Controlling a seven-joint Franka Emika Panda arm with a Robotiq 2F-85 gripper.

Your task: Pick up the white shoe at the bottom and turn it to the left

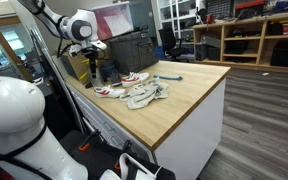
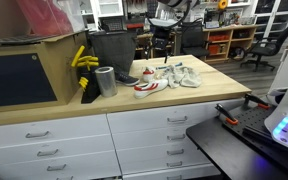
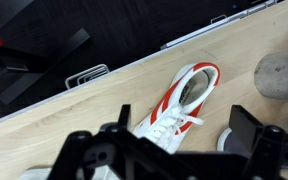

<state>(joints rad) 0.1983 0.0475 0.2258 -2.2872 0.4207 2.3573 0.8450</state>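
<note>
Wrist view: the gripper is wide open with nothing in it. The two black fingers sit at the bottom of the frame, well apart from each other. The white sneaker with red stripes lies on the wooden countertop, dead centre of the frame and running diagonally up to the right. You can look straight down into its opening, so it's upright on its sole. The fingers hang well above it.

There's a grey cylinder at the right edge, near the shoe but not touching.

In both exterior views that sneaker is the lower one in the frame. The second sneaker sits just beside it, with a crumpled white cloth right next to the pair. A dark grey container sits behind them.
</note>
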